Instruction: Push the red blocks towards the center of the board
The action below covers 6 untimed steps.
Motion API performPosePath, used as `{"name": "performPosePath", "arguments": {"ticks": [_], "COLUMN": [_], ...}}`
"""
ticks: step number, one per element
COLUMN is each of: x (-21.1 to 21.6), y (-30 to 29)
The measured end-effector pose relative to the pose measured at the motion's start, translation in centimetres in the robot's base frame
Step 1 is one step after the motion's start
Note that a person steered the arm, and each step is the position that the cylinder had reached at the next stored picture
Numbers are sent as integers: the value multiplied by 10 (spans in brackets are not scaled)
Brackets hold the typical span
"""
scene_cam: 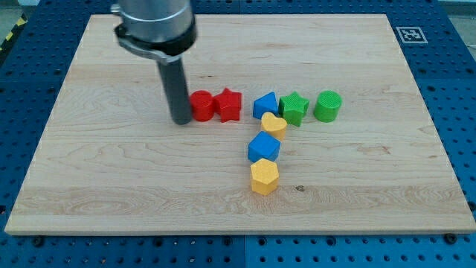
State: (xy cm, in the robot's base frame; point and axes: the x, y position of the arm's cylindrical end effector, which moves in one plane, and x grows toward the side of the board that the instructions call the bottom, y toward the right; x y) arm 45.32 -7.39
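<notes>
My tip rests on the wooden board, touching the left side of the red cylinder. The red cylinder stands against the red star on its right. Both red blocks sit a little left of the board's middle. Right of the star, across a small gap, is a blue triangular block.
A green star and a green cylinder continue the row to the view's right. Below the blue triangle a yellow heart, a blue hexagonal block and a yellow hexagonal block form a column.
</notes>
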Motion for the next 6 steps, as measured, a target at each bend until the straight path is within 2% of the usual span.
{"name": "performPosePath", "arguments": {"ticks": [2, 4, 6], "x": [-10, -36, -67], "y": [58, 150, 130]}}
